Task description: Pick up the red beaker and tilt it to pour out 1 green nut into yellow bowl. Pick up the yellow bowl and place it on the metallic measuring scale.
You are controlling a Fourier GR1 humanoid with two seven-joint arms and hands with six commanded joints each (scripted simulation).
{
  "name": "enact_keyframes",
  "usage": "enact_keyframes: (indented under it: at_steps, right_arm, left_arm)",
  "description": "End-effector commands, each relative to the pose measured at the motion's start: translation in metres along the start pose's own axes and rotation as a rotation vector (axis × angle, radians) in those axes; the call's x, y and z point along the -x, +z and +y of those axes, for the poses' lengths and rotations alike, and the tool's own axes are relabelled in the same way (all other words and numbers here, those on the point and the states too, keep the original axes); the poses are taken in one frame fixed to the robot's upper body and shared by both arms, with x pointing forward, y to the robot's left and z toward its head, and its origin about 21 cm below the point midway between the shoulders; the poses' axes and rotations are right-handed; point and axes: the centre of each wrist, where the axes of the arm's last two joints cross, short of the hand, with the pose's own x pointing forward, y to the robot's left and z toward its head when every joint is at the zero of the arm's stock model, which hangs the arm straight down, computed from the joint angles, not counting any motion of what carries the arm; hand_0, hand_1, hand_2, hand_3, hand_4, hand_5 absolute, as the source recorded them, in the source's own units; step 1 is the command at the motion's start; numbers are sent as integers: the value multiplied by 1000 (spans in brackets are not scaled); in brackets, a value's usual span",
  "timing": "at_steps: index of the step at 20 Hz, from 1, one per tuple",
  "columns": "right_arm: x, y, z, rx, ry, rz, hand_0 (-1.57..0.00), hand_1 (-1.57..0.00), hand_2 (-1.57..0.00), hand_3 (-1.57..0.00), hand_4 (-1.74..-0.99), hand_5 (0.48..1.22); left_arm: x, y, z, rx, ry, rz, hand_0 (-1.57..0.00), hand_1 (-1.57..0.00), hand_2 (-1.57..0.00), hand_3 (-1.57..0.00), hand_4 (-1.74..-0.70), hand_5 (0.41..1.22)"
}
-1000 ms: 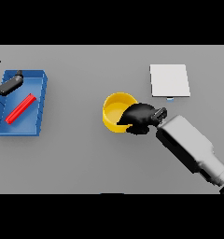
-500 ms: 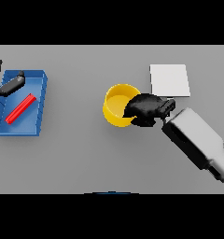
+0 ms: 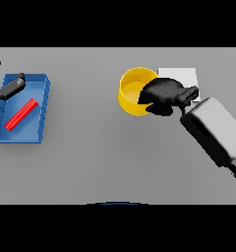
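The yellow bowl (image 3: 132,91) is held off the table, just left of the metallic measuring scale (image 3: 185,77), a pale square plate partly hidden by my right hand. My right hand (image 3: 164,96) is shut on the bowl's right rim. The red beaker (image 3: 21,114) lies on its side in a blue tray (image 3: 35,129) at the far left. My left hand (image 3: 6,87) is open at the tray's upper left edge, apart from the beaker. No green nut is visible.
My right forearm (image 3: 216,133) runs from the lower right up to the bowl. Bare grey table spans the middle, between the tray and the bowl.
My right hand has carried the yellow bowl up and to the right, toward the scale. The left hand, the tray and the beaker have stayed put.
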Motion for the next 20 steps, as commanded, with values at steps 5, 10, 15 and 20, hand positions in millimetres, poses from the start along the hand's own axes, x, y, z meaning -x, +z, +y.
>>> enact_keyframes:
  at_steps: [5, 10, 15, 20]
  right_arm:
    - [34, 6, -14, 64, 14, 107, -1570, -1570, -1569, -1274, -1719, 1221]
    - [75, 14, -13, 85, -57, 217, -1571, -1571, -1570, -1211, -1720, 1221]
    - [108, 12, 1, 93, -102, 287, -1571, -1571, -1571, -1168, -1720, 1221]
    - [130, 4, 26, 82, -141, 352, -1571, -1571, -1571, -1308, -1723, 1221]
  left_arm:
    - [-1, 4, 1, -8, 8, 5, 1, 1, 1, 1, -802, 737]
    - [-4, 10, 1, 5, 3, 25, 1, 1, 1, 1, -818, 750]
    - [-4, 11, 2, -3, 9, 46, 1, 1, 1, 1, -829, 774]
    - [-2, 11, 2, -4, 0, 53, 1, 1, 1, 1, -818, 756]
